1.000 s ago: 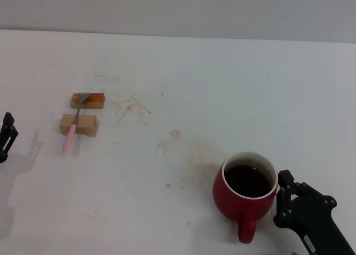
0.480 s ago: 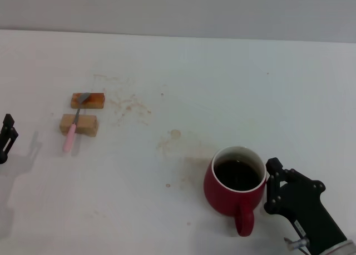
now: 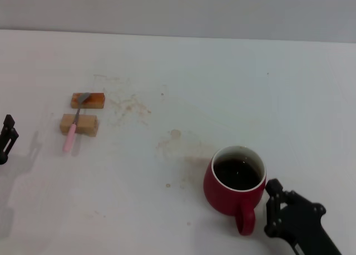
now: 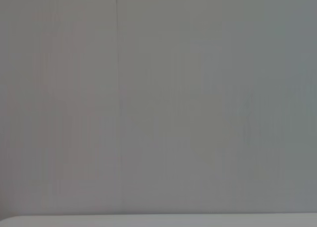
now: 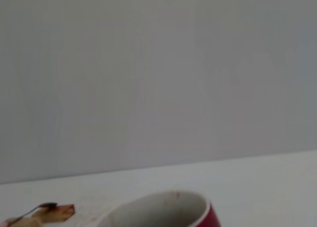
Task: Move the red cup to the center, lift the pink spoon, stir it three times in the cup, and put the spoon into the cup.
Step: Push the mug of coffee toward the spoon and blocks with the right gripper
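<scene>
Right gripper (image 3: 276, 210) runs off the head view's lower edge beside the red cup (image 3: 233, 181); finger state unclear. Left gripper (image 3: 6, 137) cut by the side edge. Right wrist view shows only the cup's rim (image 5: 163, 209), base cut off.

red cup (image 5: 163, 209) rim close, pink spoon (image 5: 30, 210) beyond

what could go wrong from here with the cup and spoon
The red cup holds dark liquid well below its rim; any knock from the right gripper just beside its handle, or brisk stirring, could slosh it onto the table, which is stained already. The pink spoon lies bridged across two wooden blocks, so a clumsy grasp by the left gripper at the table's left edge might tip it off or shift a block.
</scene>
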`<control>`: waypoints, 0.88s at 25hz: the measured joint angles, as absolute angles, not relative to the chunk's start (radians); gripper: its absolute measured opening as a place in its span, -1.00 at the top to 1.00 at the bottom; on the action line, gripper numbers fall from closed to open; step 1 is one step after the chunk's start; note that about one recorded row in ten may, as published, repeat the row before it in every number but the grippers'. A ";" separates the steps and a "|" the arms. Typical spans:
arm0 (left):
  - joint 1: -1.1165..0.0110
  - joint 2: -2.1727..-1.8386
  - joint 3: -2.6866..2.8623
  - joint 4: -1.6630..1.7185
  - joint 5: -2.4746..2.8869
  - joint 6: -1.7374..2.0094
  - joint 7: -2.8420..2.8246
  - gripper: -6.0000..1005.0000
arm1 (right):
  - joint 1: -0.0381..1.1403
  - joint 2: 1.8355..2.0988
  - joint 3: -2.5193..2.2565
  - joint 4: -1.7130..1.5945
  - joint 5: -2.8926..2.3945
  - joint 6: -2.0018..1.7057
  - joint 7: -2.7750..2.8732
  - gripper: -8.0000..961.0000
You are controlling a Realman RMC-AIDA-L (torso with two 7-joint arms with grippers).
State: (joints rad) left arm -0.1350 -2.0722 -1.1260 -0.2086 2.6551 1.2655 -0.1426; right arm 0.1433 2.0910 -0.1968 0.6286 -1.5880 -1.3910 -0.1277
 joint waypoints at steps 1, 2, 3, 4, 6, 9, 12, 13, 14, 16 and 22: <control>-0.135 -2.072 -1.126 -0.209 2.655 1.266 -0.143 -0.66 | 0.133 2.091 -0.202 0.635 -1.589 -1.391 -0.128 0.98; -0.135 -2.072 -1.126 -0.209 2.655 1.266 -0.143 -0.66 | 0.127 2.091 -0.206 0.639 -1.589 -1.392 -0.128 0.98; -0.136 -2.071 -1.126 -0.209 2.655 1.266 -0.143 -0.66 | 0.123 2.091 -0.210 0.641 -1.590 -1.393 -0.128 0.98; -0.137 -2.070 -1.126 -0.208 2.656 1.266 -0.143 -0.66 | 0.117 2.091 -0.222 0.647 -1.590 -1.395 -0.129 0.98; -0.138 -2.070 -1.126 -0.208 2.656 1.266 -0.143 -0.66 | 0.116 2.092 -0.231 0.650 -1.590 -1.396 -0.129 0.98; -0.139 -2.070 -1.126 -0.209 2.657 1.266 -0.143 -0.66 | 0.120 2.091 -0.248 0.654 -1.590 -1.399 -0.129 0.98; -0.140 -2.069 -1.126 -0.208 2.659 1.266 -0.143 -0.66 | 0.126 2.091 -0.249 0.654 -1.590 -1.396 -0.129 0.98; -0.140 -2.069 -1.126 -0.209 2.659 1.266 -0.143 -0.66 | 0.130 2.091 -0.249 0.654 -1.591 -1.394 -0.129 0.98; -0.140 -2.069 -1.126 -0.209 2.659 1.266 -0.143 -0.65 | 0.134 2.091 -0.249 0.652 -1.591 -1.393 -0.129 0.98; -0.140 -2.070 -1.126 -0.208 2.660 1.266 -0.143 -0.65 | 0.143 2.091 -0.248 0.648 -1.592 -1.392 -0.130 0.98; -0.139 -2.070 -1.126 -0.207 2.657 1.266 -0.143 -0.65 | 0.179 2.091 -0.246 0.636 -1.593 -1.390 -0.128 0.98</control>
State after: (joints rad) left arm -0.1388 -2.0704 -1.1260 -0.2067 2.6575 1.2655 -0.1426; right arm 0.1786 2.0907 -0.2465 0.6364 -1.5926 -1.3896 -0.1282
